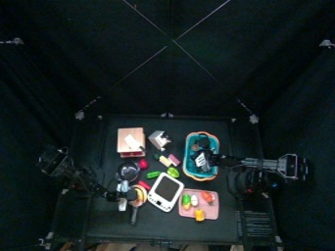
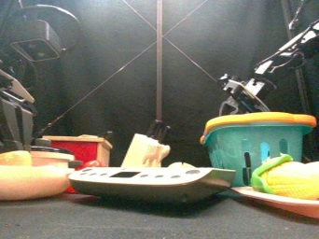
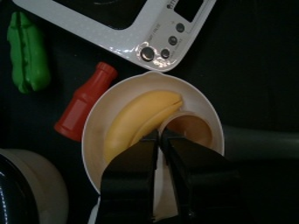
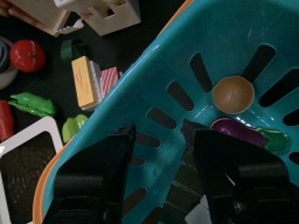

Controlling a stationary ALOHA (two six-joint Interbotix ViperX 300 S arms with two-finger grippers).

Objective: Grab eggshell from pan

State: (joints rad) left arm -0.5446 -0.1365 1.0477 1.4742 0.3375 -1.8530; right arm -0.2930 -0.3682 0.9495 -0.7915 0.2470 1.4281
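Black table [image 1: 105,132]: only wrist views show left gripper [image 3: 163,149] partly closed, right gripper [image 4: 163,144] parted.

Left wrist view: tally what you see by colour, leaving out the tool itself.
Green: 1, the vegetable
Red: 1, the bottle
Yellow: 1, the banana
White or cream: 3, the device, the bowl holding the banana, and a round dish cut off at the edge
Brown: 1, the eggshell
Total: 7
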